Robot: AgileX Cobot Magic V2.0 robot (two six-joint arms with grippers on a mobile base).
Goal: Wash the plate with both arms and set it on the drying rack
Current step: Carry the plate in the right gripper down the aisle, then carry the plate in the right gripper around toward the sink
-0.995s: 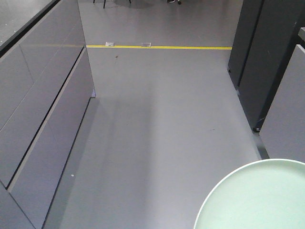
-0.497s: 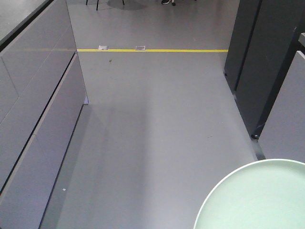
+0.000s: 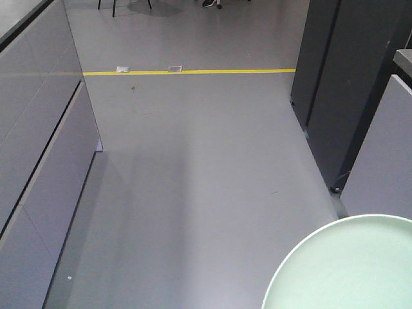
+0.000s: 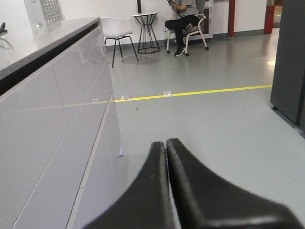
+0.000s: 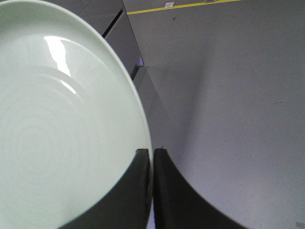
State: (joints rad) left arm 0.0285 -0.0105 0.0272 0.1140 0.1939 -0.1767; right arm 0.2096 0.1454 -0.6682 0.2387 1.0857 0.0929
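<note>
My right fingers (image 5: 144, 162) clamped on the rim of the mint-green plate (image 5: 62, 119), plate filling the wrist view's left side, low in the front view's right corner over the floor (image 3: 193, 193), my left fingers (image 4: 161, 152) pressed together, holding nothing

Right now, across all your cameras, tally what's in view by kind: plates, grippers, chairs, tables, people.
Plates: 1, the mint-green plate
Grippers: 2, left gripper and right gripper
Chairs: 2, empty white chair and occupied chair
Tables: 1, round side table
People: 1, seated person
Total: 7
</note>
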